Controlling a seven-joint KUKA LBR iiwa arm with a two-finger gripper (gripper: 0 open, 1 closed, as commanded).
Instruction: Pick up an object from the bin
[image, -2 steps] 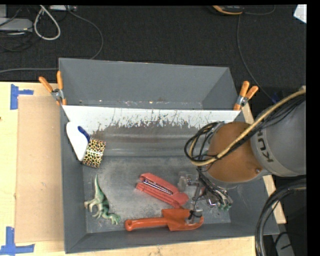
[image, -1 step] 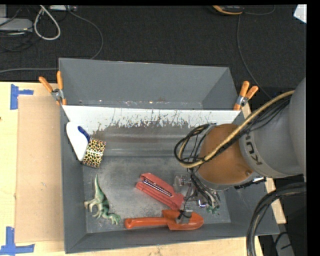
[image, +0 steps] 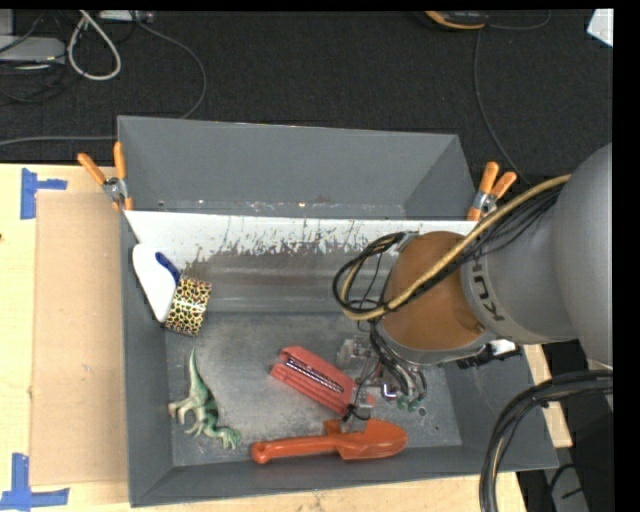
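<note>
Orange scoop (image: 330, 443): lies flat along the front wall of the bin (image: 290, 180), with its handle to the left and its broad head to the right, under the end of the arm.
Red ribbed bar (image: 310, 377): lies on a slant just behind the scoop. Its lower right end is beside the scoop's head, but you cannot tell whether the two touch.
Fingers (image: 357, 407): low over the bin floor where the bar's end meets the scoop's head. You cannot tell from this view whether they are open or closed.
Likely target: judging by position, either the scoop's head or the near end of the red bar.
Doing it well: commit to one of the two. Centre squarely over it and close across a narrow part; the scoop's neck looks a better hold than its wide head.
Risk: you may pinch both things at once. The scoop, if held at one end, will probably droop at the handle, so lift gently and clear the front wall.
Bystanders: a green toy dinosaur (image: 203, 408) at the front left, plus a leopard-print tape roll (image: 187, 305) and a white and blue object (image: 153, 278) at the rear left. All are well apart from your work.
</note>
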